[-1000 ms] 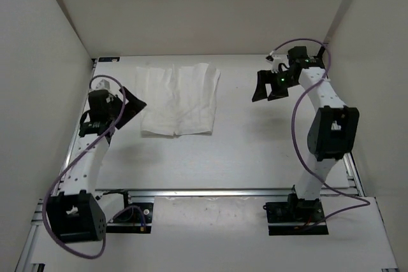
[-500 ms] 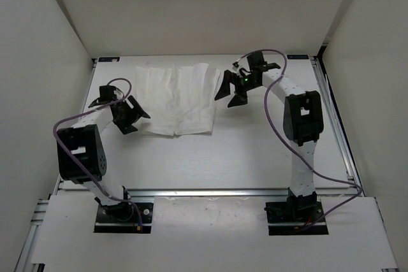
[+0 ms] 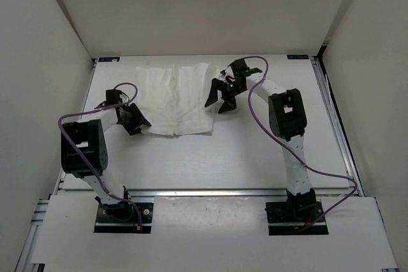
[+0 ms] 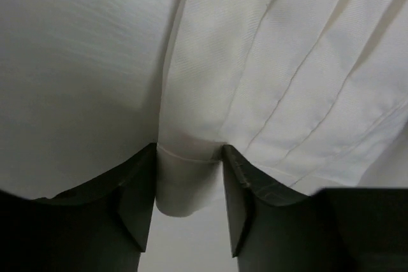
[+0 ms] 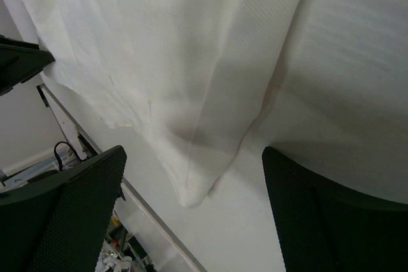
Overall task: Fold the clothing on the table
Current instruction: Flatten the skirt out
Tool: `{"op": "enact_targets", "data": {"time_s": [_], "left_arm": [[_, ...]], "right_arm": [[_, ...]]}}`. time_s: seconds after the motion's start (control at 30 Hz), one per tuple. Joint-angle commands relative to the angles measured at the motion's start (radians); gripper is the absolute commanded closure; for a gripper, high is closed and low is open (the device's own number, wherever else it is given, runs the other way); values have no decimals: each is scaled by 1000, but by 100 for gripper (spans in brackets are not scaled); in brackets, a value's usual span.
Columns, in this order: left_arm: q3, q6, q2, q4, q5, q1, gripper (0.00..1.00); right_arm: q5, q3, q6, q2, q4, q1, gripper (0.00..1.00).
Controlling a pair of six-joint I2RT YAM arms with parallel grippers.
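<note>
While the clothing [image 3: 178, 99] lies spread flat on the far-left part of the tabletop [image 3: 255, 157], one arm meets it from each side. L tool [image 3: 136, 123]: at near-left corner, jaws narrow, fabric corner filling the gap betw. the fingers [image 4: 137, 195]; whether it is gripped cannot be told. R tool [image 3: 218, 99]: at right edge, jaws wide, a cloth tip betw. them, touching neither.
</note>
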Motion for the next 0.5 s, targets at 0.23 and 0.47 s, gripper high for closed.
{"op": "enact_targets", "data": {"time_s": [0.23,0.47], "left_arm": [[-44,-35,57,111,77,-37,73],[-99,-84,-24,161,130,-63,87]], "right_arm": [[-6,55,18,85,40,46,64],[14,-24,3,-11,23,3,100]]}}
